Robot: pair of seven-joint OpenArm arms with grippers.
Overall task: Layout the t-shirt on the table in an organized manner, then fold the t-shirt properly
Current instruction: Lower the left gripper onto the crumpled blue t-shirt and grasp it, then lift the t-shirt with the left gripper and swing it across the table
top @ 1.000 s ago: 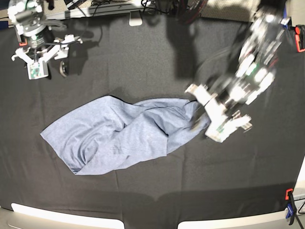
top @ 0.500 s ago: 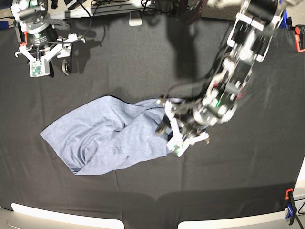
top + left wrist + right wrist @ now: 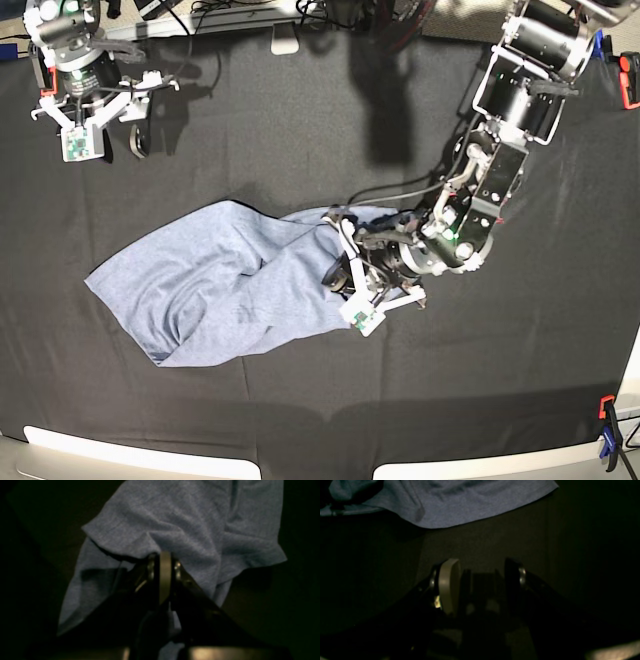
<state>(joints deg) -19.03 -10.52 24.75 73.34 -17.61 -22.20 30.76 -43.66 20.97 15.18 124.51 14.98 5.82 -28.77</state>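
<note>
The blue-grey t-shirt (image 3: 240,285) lies crumpled and twisted on the black table (image 3: 300,130), left of centre; no lettering shows. My left gripper (image 3: 340,280) is down on the shirt's right end. In the left wrist view the left gripper (image 3: 165,556) has its fingers pressed together, and the t-shirt (image 3: 190,522) bunches up at their tips. My right gripper (image 3: 105,140) hangs over the far left corner, well away from the shirt. In the right wrist view the right gripper (image 3: 481,567) is open and empty, with an edge of the t-shirt (image 3: 470,502) beyond it.
An orange clamp (image 3: 628,80) sits at the right edge and an orange-and-blue clamp (image 3: 607,440) at the near right corner. Cables and a white stand foot (image 3: 285,42) lie along the far edge. The left arm (image 3: 510,110) stretches across the right half.
My left arm swung left and down onto the shirt's right end, and its fingers went from open to shut on the fabric. The right gripper barely moved.
</note>
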